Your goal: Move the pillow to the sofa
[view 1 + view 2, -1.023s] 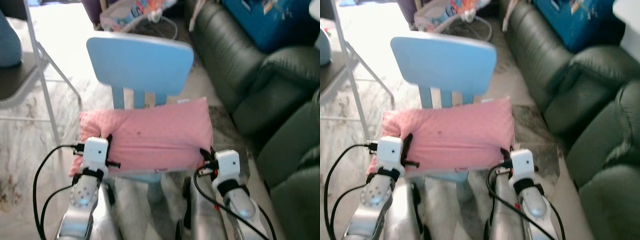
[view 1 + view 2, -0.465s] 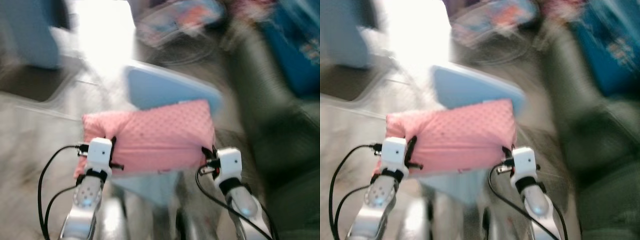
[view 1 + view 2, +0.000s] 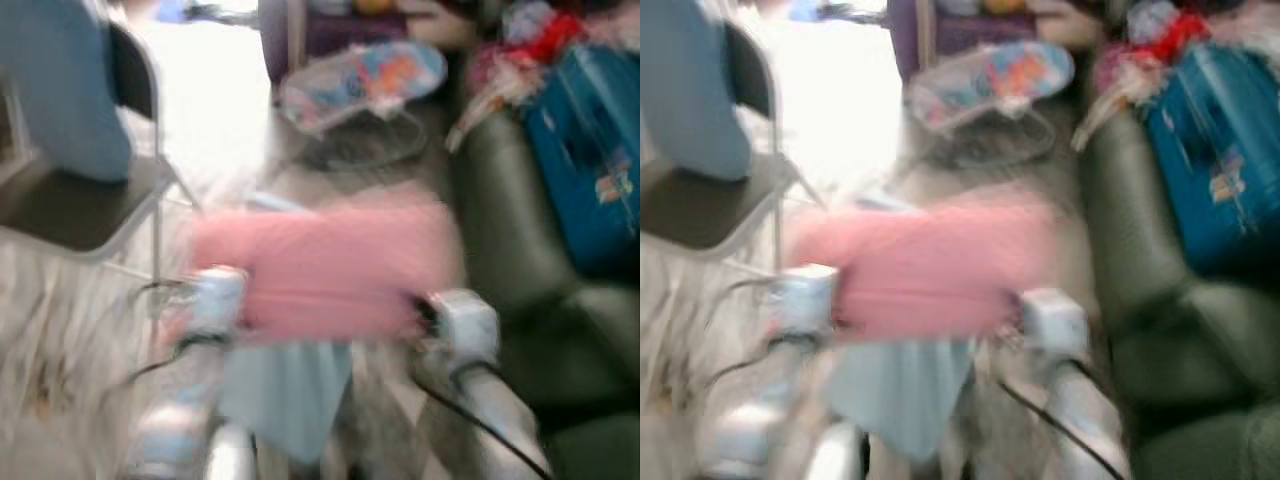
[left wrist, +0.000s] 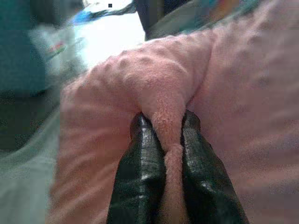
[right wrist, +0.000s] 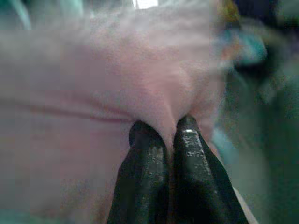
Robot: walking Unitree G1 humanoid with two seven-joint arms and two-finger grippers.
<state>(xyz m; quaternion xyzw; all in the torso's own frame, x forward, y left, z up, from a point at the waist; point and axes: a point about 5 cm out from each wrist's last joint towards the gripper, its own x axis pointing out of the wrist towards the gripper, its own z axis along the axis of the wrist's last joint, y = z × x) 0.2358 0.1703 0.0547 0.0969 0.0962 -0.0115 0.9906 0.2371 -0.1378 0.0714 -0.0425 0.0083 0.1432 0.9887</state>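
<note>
Pillow [image 3: 325,265] now lifted off the blue chair [image 3: 285,385], pinched in my left gripper [image 4: 163,133] and right gripper [image 5: 164,128]. Small fabric pinches could slip while swinging toward sofa [image 3: 520,250].

You're looking at a blurred room: a pale marbled floor [image 3: 60,340] with bright light washing out its far part. On your left stands a folding chair [image 3: 70,200] with a dark seat and something blue draped on its back. A small light-blue chair [image 3: 285,390] sits low in the middle. Beyond it lies a colourful baby bouncer [image 3: 365,85]. A blue box [image 3: 590,170] sits to your right.
</note>
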